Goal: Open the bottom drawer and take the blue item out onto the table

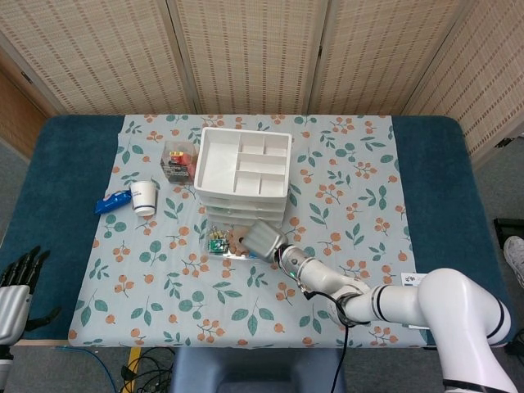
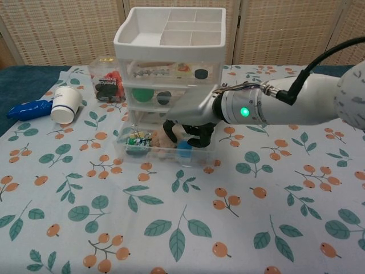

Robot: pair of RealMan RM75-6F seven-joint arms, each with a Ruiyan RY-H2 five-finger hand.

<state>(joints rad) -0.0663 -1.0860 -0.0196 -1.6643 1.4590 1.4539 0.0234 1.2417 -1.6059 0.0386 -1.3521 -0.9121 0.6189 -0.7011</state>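
The white drawer unit [image 2: 171, 34] [image 1: 244, 168] stands mid-table with its clear bottom drawer [image 2: 128, 150] [image 1: 214, 249] pulled out toward me. A small blue item [image 2: 183, 149] lies in the drawer's right part, beside a tan lump [image 2: 161, 138] and a green-and-yellow piece [image 2: 136, 140]. My right hand [image 2: 191, 121] [image 1: 264, 238] hovers over that right part. Its fingers [image 2: 170, 129] curl down on either side of the blue item and just above it, holding nothing that I can see. My left hand [image 1: 13, 286] hangs off the table's near left corner with fingers spread.
A paper cup [image 2: 64, 104] [image 1: 144, 197] and a blue tube-like object [image 2: 28, 108] [image 1: 112, 201] lie left of the unit. A clear box of red items [image 2: 106, 83] [image 1: 178, 160] stands beside its left wall. A white label [image 1: 407, 280] lies near the front right.
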